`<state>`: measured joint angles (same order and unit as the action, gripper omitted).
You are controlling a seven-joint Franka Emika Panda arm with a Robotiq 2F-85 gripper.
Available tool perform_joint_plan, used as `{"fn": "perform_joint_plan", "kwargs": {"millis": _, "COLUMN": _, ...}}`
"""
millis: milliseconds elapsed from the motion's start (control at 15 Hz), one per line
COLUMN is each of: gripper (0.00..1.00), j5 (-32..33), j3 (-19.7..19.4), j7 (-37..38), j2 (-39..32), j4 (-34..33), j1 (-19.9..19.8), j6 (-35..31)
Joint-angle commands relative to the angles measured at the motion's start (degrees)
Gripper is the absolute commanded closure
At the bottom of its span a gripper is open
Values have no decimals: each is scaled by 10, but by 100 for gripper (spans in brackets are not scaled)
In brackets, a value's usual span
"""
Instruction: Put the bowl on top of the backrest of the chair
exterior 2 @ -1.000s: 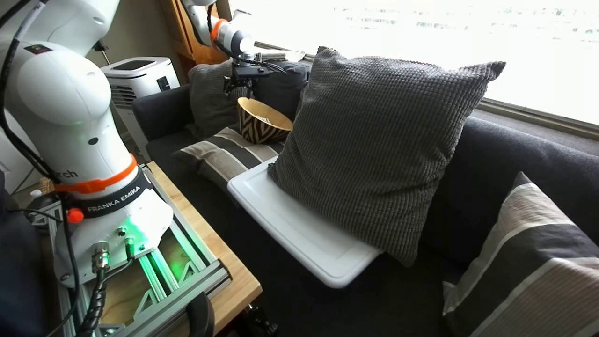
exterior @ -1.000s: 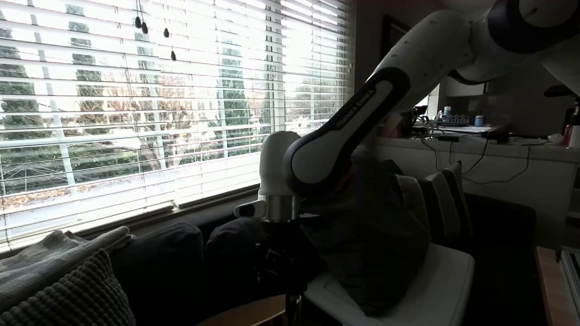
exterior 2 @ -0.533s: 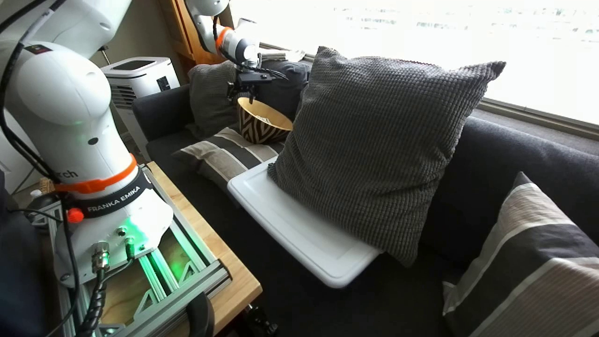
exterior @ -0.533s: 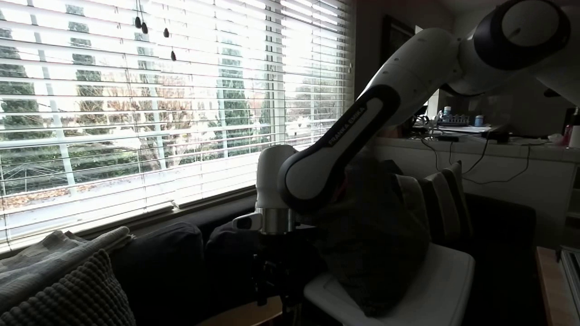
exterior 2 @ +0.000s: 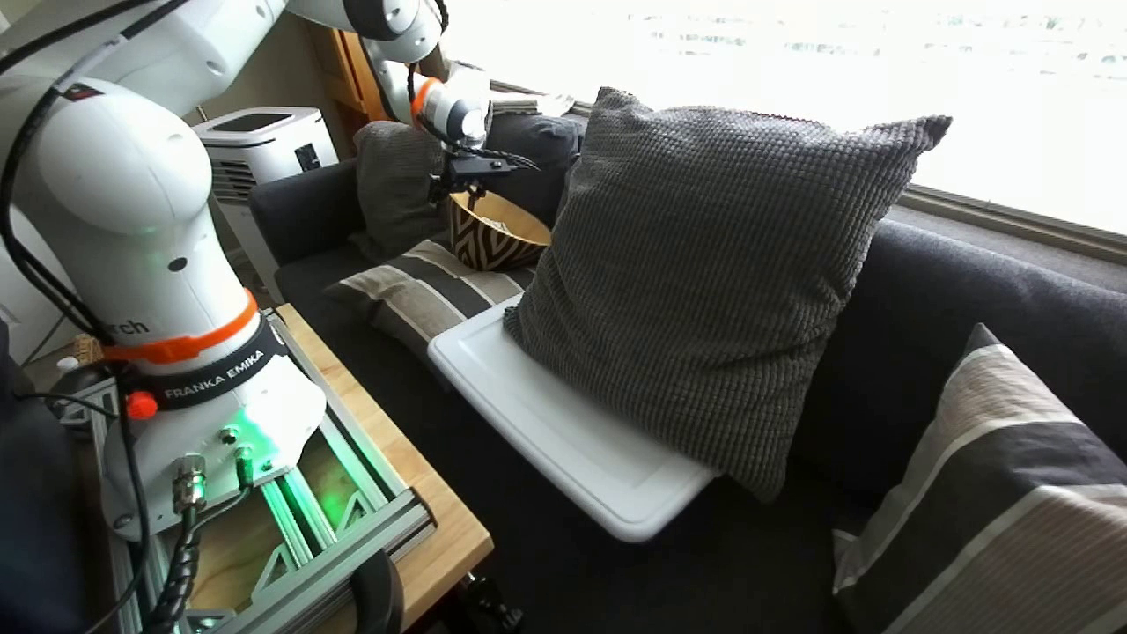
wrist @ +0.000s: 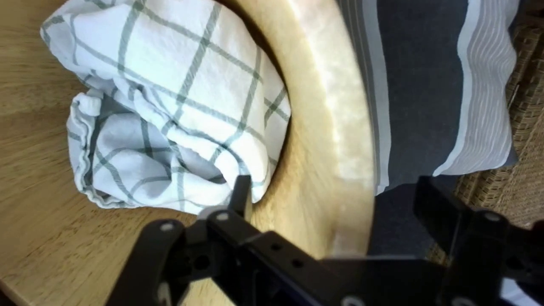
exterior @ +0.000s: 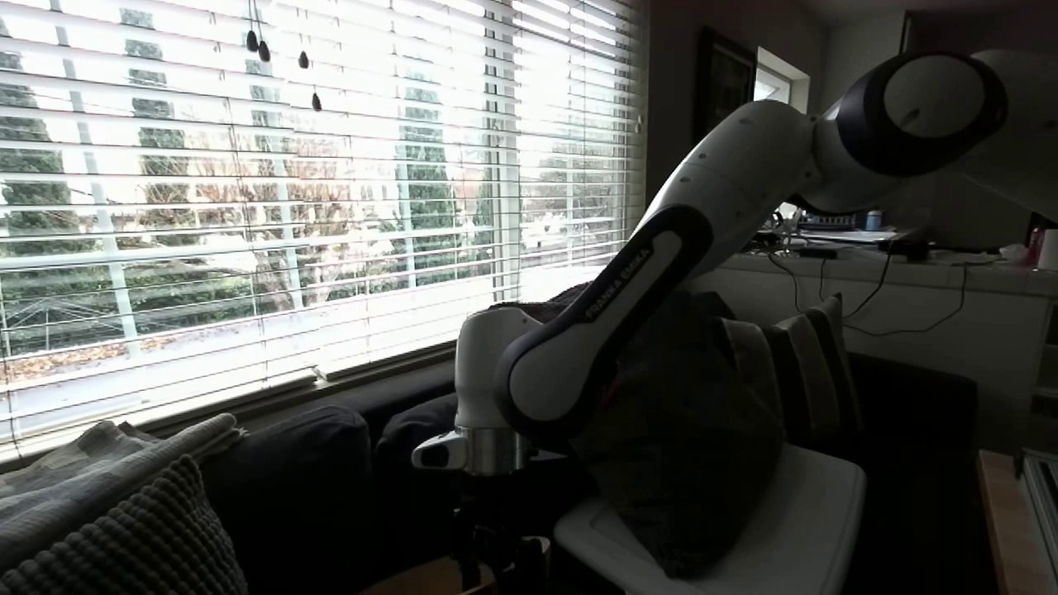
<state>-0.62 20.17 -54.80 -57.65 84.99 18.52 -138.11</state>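
Mainly, the cloth point(wrist: 191, 97) could get pinched: the pincer point(wrist: 335, 193), spread apart across the rim of the bowl point(exterior 2: 493, 245), has its inner finger near the folds. If lifted off-centre, the bowl, which rests tilted on the striped pillow point(exterior 2: 423, 291), could swing and spill.

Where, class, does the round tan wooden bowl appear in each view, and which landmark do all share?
In an exterior view: bowl, bottom edge, cut off.
In an exterior view: bowl, above and left of centre.
Wrist view: bowl, filling left and middle.
Shared landmark: black two-fingered gripper, at the bowl's rim.
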Motion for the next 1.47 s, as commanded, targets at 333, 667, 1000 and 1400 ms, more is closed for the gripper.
{"fn": "perform_joint_plan", "kwargs": {"millis": 333, "gripper": 72, "j5": 42, "j3": -7, "j7": 22, "j2": -44, "j4": -61, "j1": 23, "j6": 17}}
{"fn": "perform_joint_plan", "kwargs": {"millis": 667, "gripper": 94, "j5": 48, "j3": -7, "j7": 56, "j2": -22, "j4": -47, "j1": 28, "j6": 17}}
{"fn": "perform_joint_plan", "kwargs": {"millis": 1000, "gripper": 94, "j5": 75, "j3": -24, "j7": 125, "j2": -3, "j4": -37, "j1": 45, "j6": 27}}
{"fn": "perform_joint_plan", "kwargs": {"millis": 1400, "gripper": 94, "j5": 145, "j3": -67, "j7": 234, "j2": 25, "j4": -20, "j1": 99, "j6": 13}}
